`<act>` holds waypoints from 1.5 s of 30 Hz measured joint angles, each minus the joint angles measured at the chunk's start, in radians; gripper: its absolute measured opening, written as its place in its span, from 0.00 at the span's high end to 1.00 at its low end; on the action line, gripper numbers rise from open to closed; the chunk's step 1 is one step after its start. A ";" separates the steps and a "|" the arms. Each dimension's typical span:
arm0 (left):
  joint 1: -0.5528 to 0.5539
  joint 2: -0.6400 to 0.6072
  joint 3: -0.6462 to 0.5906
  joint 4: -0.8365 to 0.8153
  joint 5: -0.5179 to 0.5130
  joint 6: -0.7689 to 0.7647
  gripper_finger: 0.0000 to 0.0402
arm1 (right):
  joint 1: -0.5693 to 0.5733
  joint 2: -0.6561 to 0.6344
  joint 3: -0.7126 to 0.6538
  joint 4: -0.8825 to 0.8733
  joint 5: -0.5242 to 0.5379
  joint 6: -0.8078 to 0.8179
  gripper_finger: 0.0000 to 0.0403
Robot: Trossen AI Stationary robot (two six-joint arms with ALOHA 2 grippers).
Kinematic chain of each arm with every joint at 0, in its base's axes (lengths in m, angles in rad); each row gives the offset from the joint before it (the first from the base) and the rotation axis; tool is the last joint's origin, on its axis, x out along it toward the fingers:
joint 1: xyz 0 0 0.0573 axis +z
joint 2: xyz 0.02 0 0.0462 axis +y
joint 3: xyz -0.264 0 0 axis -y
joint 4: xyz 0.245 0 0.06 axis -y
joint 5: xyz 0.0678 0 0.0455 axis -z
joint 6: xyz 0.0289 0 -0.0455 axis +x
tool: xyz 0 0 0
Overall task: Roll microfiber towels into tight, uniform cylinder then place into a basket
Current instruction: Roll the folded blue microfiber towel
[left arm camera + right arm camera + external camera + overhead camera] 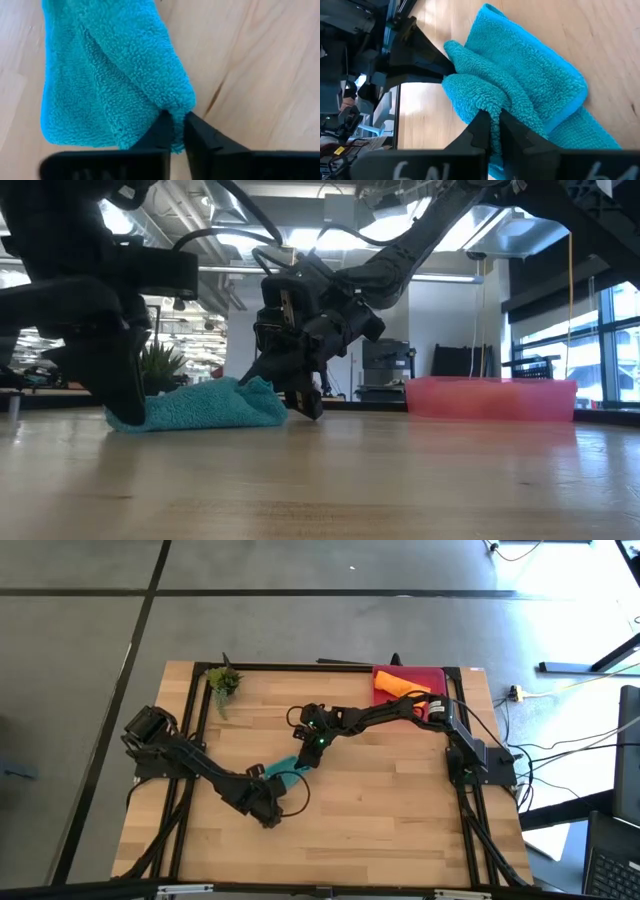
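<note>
While the teal towel (284, 769) lies mid-table, pinched at opposite ends by the left gripper (178, 131) and right gripper (493, 126), even tension should be kept for tight rolling.

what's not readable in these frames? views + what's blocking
- High view: most of the teal towel is covered by the left gripper and right gripper; its fold state is unreadable.
- Low view: the basket shows only its side wall, so the orange towel inside is hidden.
- Left wrist view: the towel's top edge is cut off by the frame.
- Right wrist view: the towel's underside is hidden by its own folds.
</note>
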 joint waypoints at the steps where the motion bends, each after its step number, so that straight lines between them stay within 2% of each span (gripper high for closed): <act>1: 0.001 0.000 0.000 0.000 0.001 0.011 0.96 | 0.000 0.000 0.000 0.000 0.000 0.000 0.94; 10: 0.013 0.004 0.071 -0.062 0.062 0.098 1.00 | 0.002 0.000 0.000 -0.011 0.024 -0.002 0.94; 18: 0.050 0.002 0.138 -0.204 0.106 0.103 1.00 | 0.002 0.000 0.001 -0.031 0.025 -0.010 0.94; 25: 0.073 -0.018 0.202 -0.241 0.132 0.105 1.00 | 0.003 0.000 0.001 -0.043 0.026 -0.026 0.94; 35: 0.133 -0.043 0.202 -0.236 0.242 0.117 1.00 | 0.022 0.000 0.001 -0.067 0.048 -0.052 0.94; 39: 0.153 -0.042 0.201 -0.200 0.246 0.123 1.00 | 0.031 0.000 0.001 -0.073 0.057 -0.055 0.94; 45: 0.165 -0.043 0.164 -0.193 0.260 0.029 1.00 | 0.033 0.000 0.001 -0.076 0.060 -0.058 0.94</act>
